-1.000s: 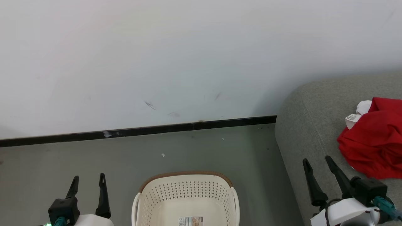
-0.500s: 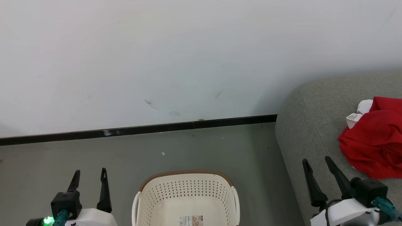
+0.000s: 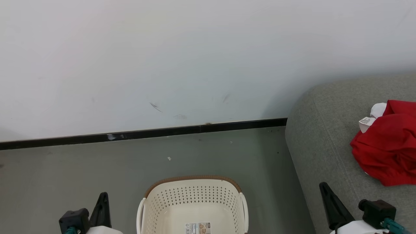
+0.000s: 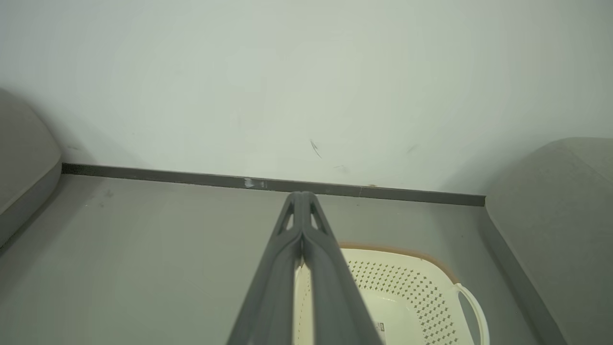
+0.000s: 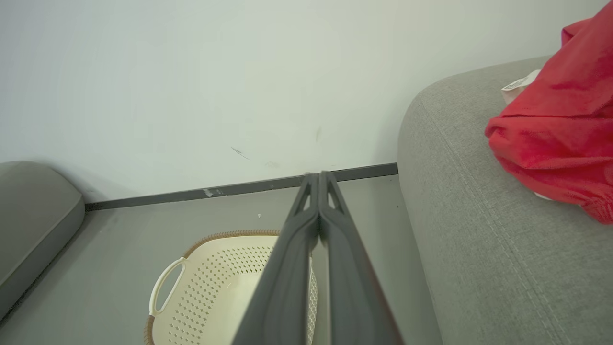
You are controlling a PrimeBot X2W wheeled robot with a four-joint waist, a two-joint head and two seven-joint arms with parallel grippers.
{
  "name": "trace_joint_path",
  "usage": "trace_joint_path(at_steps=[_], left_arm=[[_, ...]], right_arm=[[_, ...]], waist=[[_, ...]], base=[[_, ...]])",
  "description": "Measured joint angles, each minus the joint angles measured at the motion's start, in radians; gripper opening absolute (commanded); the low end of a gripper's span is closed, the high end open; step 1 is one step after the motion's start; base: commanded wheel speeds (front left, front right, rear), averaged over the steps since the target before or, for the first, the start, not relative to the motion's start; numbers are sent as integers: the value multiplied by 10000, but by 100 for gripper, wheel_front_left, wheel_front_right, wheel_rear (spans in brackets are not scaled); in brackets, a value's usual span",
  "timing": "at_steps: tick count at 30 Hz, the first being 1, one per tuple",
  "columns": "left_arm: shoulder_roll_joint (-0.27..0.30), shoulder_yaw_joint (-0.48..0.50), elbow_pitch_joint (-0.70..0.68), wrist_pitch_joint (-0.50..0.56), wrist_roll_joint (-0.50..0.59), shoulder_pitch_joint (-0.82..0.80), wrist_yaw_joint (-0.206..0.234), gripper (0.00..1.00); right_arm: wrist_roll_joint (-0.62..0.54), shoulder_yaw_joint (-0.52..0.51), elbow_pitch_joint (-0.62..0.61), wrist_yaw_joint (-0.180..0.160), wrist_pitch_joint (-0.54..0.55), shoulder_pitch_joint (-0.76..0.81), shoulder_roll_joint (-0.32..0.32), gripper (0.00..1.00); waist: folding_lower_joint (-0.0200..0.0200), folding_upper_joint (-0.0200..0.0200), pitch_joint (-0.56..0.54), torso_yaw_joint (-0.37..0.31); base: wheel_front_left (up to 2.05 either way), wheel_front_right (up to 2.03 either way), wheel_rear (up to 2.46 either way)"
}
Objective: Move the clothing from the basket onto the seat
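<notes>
- Jaws first: the left gripper (image 3: 103, 197) has them clenched on nothing, tips meeting in the left wrist view, low on the left over bare floor (image 3: 65, 169).
- Moving right, the basket (image 3: 195, 198) stands on the floor between the two arms. Its label (image 3: 197, 228) is plain on the bottom and there's no red in the part on show (the near end is cut off, so I can't vouch for that).
- Right gripper (image 3: 324, 187): jaws likewise pressed together and empty, at the near left edge of the seat (image 3: 320, 139).
- And there's the clothing (image 3: 386, 152), a crumpled red heap with a white tag (image 3: 365, 122), lying on the seat ahead and to the right of the right gripper, apart from it. It's bunched, with no clear long axis, and runs off the right edge.
- The right arm is plainly nearer; the left would have to cross the basket.
- My read: the transfer is still to be done.
- The wrist views add a second grey cushion (image 4: 21, 158) far left.
</notes>
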Motion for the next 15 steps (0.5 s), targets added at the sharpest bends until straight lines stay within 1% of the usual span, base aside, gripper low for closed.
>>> trace_joint_path(at_steps=[7, 11, 15], left_arm=[[-115, 313, -86, 171, -882, 0, -257, 0], [-211, 497, -107, 299, -1273, 0, -437, 0], [-322, 683, -144, 453, -1705, 0, -614, 0]], right_arm=[[1116, 73, -192, 0, 90, 12, -2, 0], [1988, 42, -194, 0, 226, 10, -2, 0], [2732, -38, -188, 0, 349, 5, -2, 0]], waist=[[1, 0, 21, 9], [5, 0, 27, 14], [26, 0, 26, 20]], base=[[0, 0, 0], [0, 0, 0], [0, 0, 0]])
